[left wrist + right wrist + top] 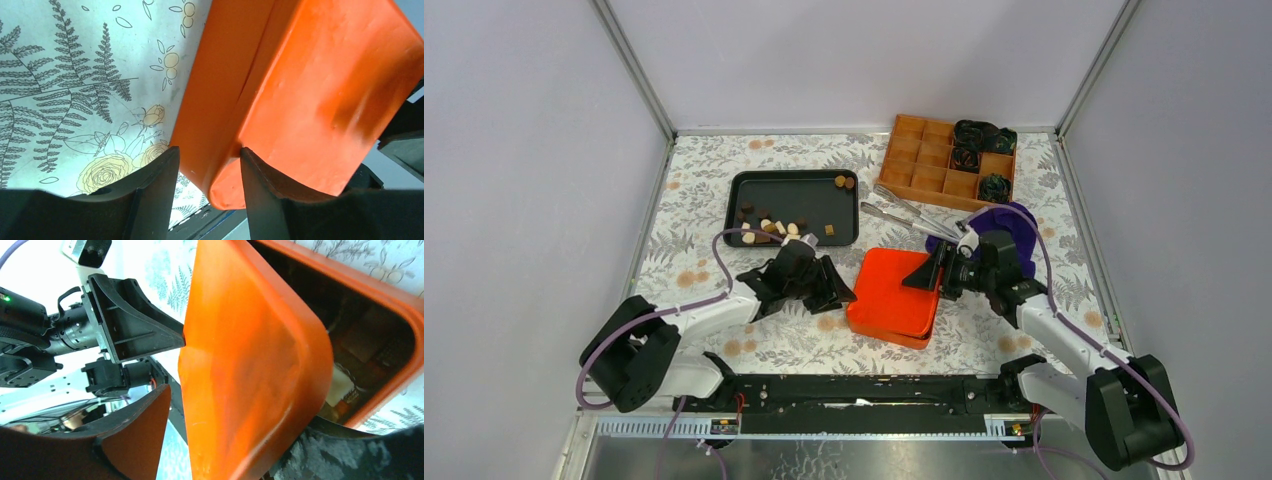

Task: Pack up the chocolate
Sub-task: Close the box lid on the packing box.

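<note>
- Here we are in a robot lab, looking down into a closed-in test cell.
- Plain pale panels [864,60] wall it in on three sides, with metal frame posts [636,70] running up the corners.
- Two machines share the bench: the left arm [704,318] and the right arm [1064,340], both bolted to a black rail [864,388] at the near edge of the table [804,340].
- Purple cables [715,258] loop along the arms in the open.
- A flower-print cover is spread over the table like a staged set.
</note>
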You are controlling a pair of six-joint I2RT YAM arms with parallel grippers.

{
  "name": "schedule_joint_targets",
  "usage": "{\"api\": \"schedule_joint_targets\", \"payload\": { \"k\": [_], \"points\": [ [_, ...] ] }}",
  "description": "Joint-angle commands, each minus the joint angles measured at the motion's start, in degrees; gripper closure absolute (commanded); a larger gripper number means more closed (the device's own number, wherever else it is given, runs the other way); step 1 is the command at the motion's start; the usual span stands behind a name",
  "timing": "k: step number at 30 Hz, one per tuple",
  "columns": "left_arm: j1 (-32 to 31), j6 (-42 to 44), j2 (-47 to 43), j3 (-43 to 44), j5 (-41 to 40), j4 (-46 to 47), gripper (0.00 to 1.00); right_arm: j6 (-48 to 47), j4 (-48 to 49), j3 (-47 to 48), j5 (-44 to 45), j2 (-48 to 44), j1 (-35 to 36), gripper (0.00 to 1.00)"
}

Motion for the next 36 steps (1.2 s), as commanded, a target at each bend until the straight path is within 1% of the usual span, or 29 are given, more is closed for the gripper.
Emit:
{"api": "schedule_joint_targets", "payload": {
  "k": [1,3,6,11,17,19,23,32,36],
  "points": [
    [-0.3,2.2,1.5,2.0,-0.3,-0.9,0.45,-8.0,-5.1,4.9,3.9,-1.5,-0.9,0.27],
    [-0.3,2.6,2.1,2.5,-0.1,-0.9,0.45,-9.6,-8.3,5.4,5.3,-1.9,-1.1,0.25],
    [-0.3,3.2,3.3,3.4,0.2,-1.0,0.45,-10.4,-9.5,5.1,6.1,-2.9,-1.3,0.25],
    [-0.3,4.3,5.3,5.2,0.8,-1.1,0.45,-8.6,-10.9,4.6,5.7,-3.7,-2.6,0.20],
    [-0.3,5.6,7.6,7.2,1.6,-1.6,0.45,-4.8,-12.1,5.0,1.6,-2.9,-4.9,0.08],
    [-0.3,6.0,8.4,7.8,2.0,-1.6,0.45,-3.7,-12.7,5.3,0.3,-2.7,-5.4,0.01],
    [-0.3,6.9,9.9,9.5,2.7,-1.6,0.45,-1.2,-13.6,4.9,-2.3,-3.0,-6.0,0.00],
    [-0.3,8.9,12.4,12.2,5.4,-0.1,0.45,4.4,-16.0,3.1,-4.5,-5.3,-8.0,0.00],
    [-0.3,9.3,13.3,12.9,5.9,-0.1,0.45,4.1,-20.3,3.5,-3.3,-6.5,-8.7,0.00]
  ]
}}
